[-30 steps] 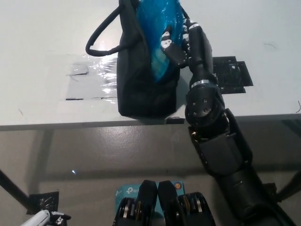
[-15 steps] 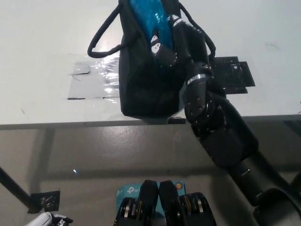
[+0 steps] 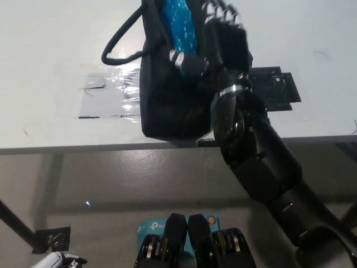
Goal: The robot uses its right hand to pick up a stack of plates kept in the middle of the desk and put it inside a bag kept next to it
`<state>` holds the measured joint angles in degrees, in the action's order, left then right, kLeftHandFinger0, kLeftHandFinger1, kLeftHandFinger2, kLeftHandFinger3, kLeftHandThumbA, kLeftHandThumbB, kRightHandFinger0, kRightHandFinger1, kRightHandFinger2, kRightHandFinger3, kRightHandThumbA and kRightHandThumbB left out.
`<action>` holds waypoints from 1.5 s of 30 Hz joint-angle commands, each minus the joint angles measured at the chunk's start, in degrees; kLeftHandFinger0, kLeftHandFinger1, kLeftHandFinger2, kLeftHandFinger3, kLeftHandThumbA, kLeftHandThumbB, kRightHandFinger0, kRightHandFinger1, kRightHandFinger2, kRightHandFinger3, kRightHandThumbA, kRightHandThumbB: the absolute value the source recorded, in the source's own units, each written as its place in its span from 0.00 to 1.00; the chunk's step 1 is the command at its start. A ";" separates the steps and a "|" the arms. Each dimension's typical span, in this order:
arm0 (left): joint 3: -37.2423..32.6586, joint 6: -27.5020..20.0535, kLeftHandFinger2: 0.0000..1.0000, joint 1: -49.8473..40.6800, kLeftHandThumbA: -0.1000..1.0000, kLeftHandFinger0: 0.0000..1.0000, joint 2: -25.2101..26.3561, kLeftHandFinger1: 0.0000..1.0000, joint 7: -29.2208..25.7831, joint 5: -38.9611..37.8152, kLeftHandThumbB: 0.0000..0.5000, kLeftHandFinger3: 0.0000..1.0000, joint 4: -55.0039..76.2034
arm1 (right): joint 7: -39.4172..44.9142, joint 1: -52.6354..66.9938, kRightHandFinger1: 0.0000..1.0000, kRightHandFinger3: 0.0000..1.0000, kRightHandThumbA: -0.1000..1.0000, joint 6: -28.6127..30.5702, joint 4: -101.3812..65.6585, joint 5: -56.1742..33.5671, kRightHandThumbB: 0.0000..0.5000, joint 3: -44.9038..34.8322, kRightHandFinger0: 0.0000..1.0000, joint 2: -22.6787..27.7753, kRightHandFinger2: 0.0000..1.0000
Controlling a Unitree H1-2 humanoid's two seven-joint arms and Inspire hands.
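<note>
Nearest me, the left hand (image 3: 56, 260) barely showed, grip unreadable. My right hand (image 3: 215, 42) was letting go of the stack of plates (image 3: 177, 25), half inside the bag (image 3: 170, 95) beneath it; I feared the soft rim snagging and tipping the bag.

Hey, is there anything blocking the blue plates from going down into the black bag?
Nothing visible does. The blue plates already sit in the black bag's open mouth, with the right hand on them; the bag's inside is hidden.
</note>
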<state>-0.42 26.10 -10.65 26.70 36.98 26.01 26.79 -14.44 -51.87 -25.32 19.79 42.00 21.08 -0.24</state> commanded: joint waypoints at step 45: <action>1.63 0.82 0.80 -0.45 0.20 0.74 1.14 0.73 -2.85 -1.14 0.00 0.89 0.91 | 8.40 57.29 1.00 1.00 0.50 41.99 -13.53 -27.79 0.65 -24.73 0.76 12.60 1.00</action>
<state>-0.29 26.03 -11.13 26.65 36.26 25.88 25.71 1.90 6.31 -7.89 -1.64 22.59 0.86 12.52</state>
